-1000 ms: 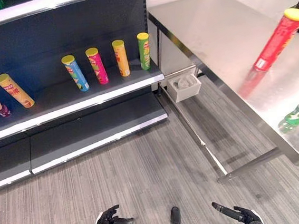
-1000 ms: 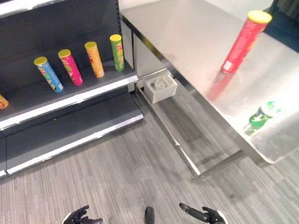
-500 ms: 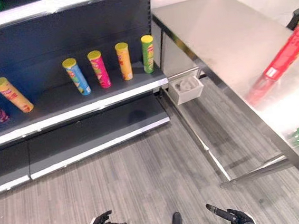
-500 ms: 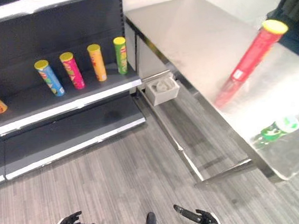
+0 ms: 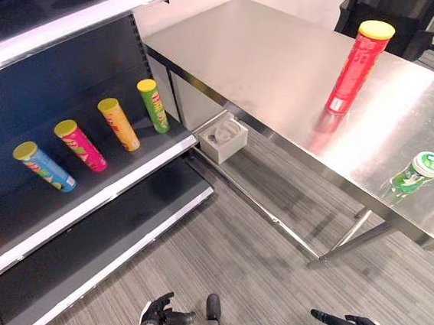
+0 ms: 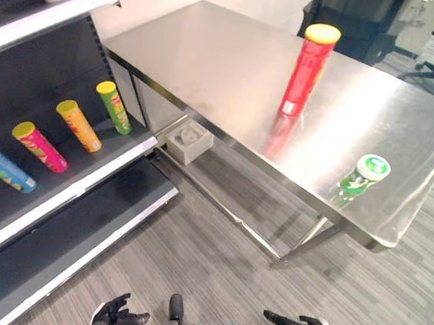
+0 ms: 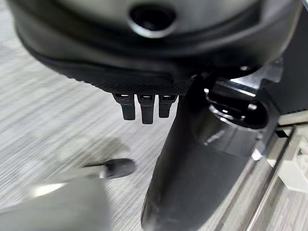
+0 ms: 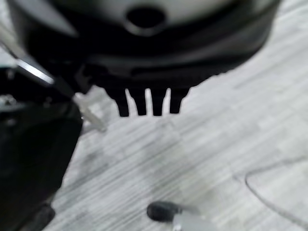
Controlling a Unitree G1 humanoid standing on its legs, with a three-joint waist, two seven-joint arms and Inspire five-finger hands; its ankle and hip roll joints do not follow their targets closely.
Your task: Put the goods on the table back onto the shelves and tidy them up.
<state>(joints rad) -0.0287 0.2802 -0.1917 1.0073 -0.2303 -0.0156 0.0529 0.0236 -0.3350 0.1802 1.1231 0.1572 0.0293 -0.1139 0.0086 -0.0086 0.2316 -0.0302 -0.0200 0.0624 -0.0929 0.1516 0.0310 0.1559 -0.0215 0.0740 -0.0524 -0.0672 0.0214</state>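
Floor: grey striped carpet (image 5: 234, 261), running under the steel bench (image 5: 269, 65) and the dark shelves (image 5: 89, 190).
Bench: a tall red can (image 5: 358, 67) with a yellow lid stands upright near the middle; a green bottle (image 5: 416, 173) stands near the front corner, well apart from the can.
Shelves: four cans stand in a row on the middle shelf, blue can (image 5: 43, 166), pink can (image 5: 80, 146), orange can (image 5: 118, 124), green can (image 5: 152, 106).
Small box: a white box stands on the floor under the bench beside the shelves.
Left hand: left hand (image 5: 161, 315) hangs low over the floor, fingers loosely spread, holding nothing.
Right hand: right hand (image 5: 354, 324) is low at the view's bottom edge, fingers straight, holding nothing.
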